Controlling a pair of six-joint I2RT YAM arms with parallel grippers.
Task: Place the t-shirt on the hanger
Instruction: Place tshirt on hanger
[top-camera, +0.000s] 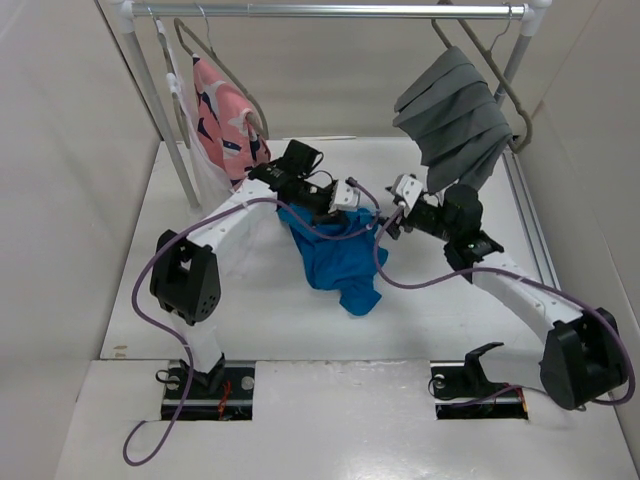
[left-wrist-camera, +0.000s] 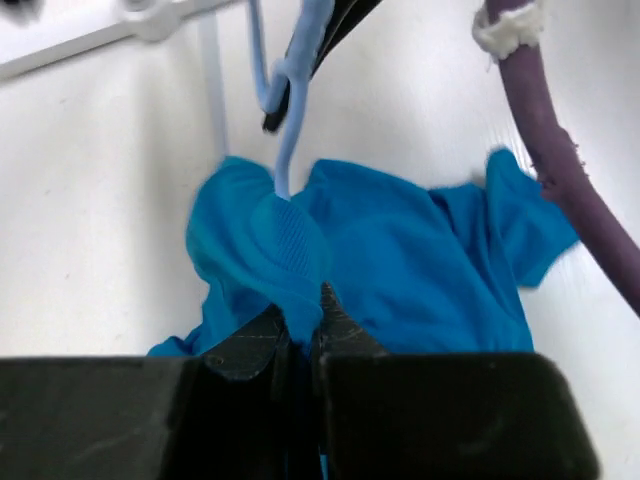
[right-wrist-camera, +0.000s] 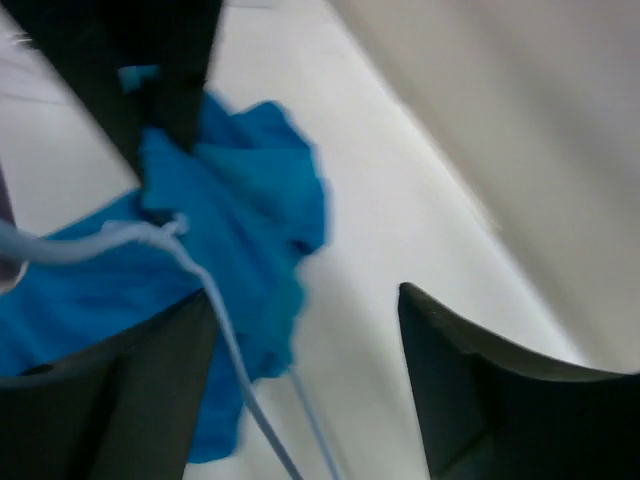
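Left gripper (left-wrist-camera: 300, 335) pinching the t-shirt (left-wrist-camera: 420, 270).
Right gripper (right-wrist-camera: 300, 370) hanging spread wide, hanger (right-wrist-camera: 213, 310) wire running past its finger.

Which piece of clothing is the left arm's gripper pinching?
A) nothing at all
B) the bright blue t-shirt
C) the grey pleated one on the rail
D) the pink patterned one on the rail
B: in the left wrist view, the left gripper is closed on a bunched fold of the blue t-shirt.
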